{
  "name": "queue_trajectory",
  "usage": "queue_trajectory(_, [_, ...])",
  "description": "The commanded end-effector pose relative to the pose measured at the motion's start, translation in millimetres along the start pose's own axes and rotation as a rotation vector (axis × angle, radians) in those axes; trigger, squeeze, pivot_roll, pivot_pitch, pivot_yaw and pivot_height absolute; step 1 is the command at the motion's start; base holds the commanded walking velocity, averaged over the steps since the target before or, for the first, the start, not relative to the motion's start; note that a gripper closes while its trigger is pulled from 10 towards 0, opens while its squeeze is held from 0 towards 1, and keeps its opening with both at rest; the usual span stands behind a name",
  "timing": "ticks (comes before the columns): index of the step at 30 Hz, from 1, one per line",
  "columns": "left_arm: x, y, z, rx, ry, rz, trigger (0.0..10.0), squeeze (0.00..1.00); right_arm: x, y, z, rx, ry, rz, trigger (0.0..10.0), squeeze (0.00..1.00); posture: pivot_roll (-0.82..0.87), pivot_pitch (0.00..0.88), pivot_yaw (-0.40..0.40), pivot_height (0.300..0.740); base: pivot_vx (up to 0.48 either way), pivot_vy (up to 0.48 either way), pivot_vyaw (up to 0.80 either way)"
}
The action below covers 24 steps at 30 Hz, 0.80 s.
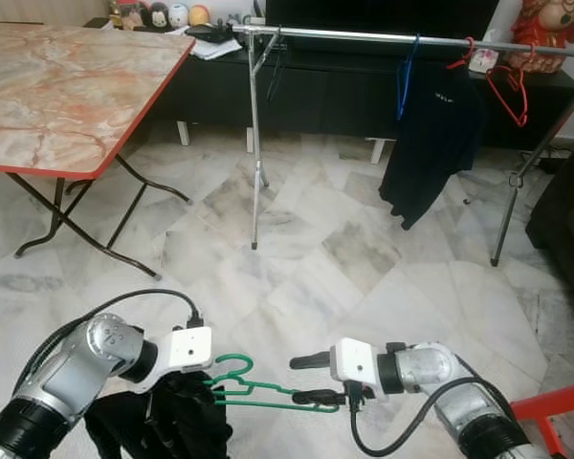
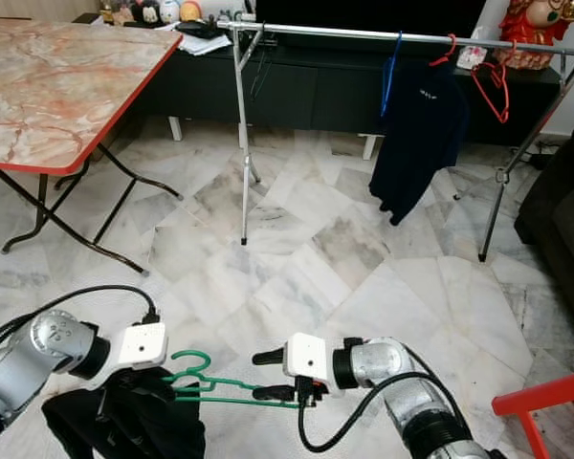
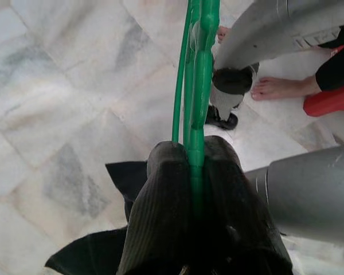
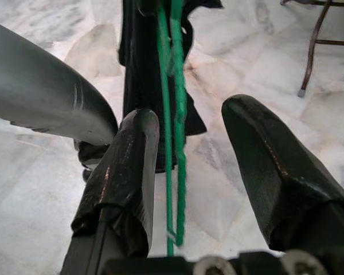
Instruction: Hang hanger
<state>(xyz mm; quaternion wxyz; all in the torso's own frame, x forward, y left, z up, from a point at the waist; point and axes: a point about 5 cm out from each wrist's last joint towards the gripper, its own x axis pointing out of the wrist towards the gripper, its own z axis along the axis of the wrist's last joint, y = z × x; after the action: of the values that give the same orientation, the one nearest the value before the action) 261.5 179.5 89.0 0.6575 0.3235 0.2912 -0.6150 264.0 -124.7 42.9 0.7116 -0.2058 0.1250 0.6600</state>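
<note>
Left gripper (image 1: pixel 207 382) clamped on green hanger (image 1: pixel 268 390) – thin, light, springy wire with garment (image 1: pixel 163 426) dragging; right gripper (image 1: pixel 311 379) open around its end – grip near hook.

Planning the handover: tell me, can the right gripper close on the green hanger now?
Probably yes: the green hanger runs between the right gripper's open fingers, nothing blocking; the left gripper holds its other end.

A home living room, by the look of it. Polished marble floor tiles (image 1: pixel 297 258); folding worktop (image 1: pixel 67 86) with a marble-pattern top at ten o'clock; metal clothes rail (image 1: pixel 364 38) at twelve, dark shirt (image 1: pixel 430 143) and red hanger (image 1: pixel 512 91) hung; low black TV cabinet (image 1: pixel 316 91) behind, figurines (image 1: pixel 163 14) on top.
</note>
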Motion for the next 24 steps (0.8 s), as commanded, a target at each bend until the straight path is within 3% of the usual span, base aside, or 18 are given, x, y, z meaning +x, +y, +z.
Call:
queue_trajectory(1, [-1.8,4.0,12,0.061,0.01,-0.003,10.0,0.0,3.6,-3.1,7,-0.032,-0.001,0.024,10.0,0.0,0.04,0.015,-0.064,0.74,0.0,0.0,0.0])
queue_trajectory(13, [-3.5,5.9,20,0.064,-0.02,0.009,10.0,0.0,22.4,3.5,5,-0.026,0.013,0.04,10.0,0.0,0.05,0.033,-0.066,0.74,0.0,0.0,0.0])
queue_trajectory(24, [-3.1,6.1,20,0.057,-0.021,0.015,10.0,0.0,33.0,-2.2,3,0.002,0.002,-0.086,10.0,0.0,0.05,0.044,-0.069,0.74,0.0,0.0,0.0])
